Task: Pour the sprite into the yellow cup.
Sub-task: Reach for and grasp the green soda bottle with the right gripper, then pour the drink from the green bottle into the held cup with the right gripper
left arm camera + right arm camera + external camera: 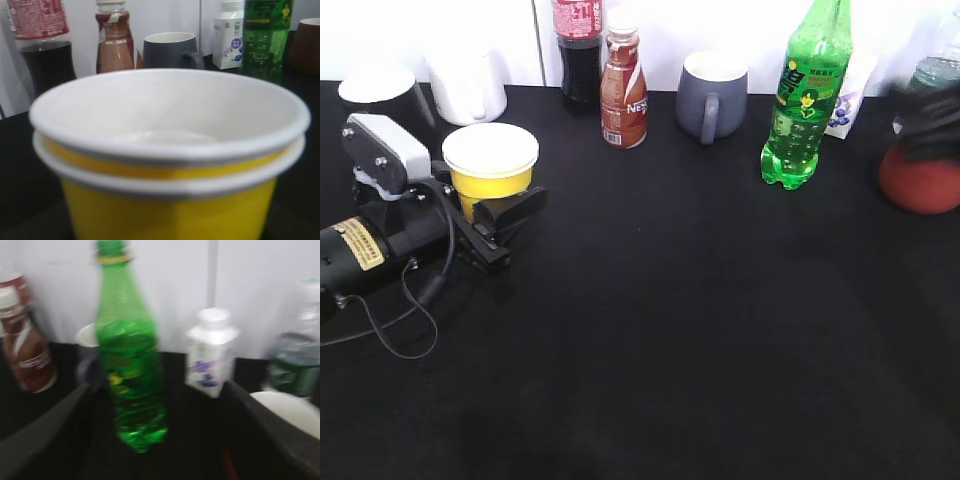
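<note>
While sprite [807, 100] stands, grey mug [710, 96] beside

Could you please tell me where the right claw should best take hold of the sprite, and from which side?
Probably the sprite at its body around the label, from the front, level. It stands upright, and the open right claw already faces it there. The small white bottle crowds its back, while the narrow neck gives poorer control for pouring.

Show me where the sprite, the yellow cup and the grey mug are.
sprite [798, 120]: exterior view, on the label at mid-body.
yellow cup [491, 181]: exterior view, on the yellow side wall below the white rim.
grey mug [719, 98]: exterior view, on the front of the body.
</note>
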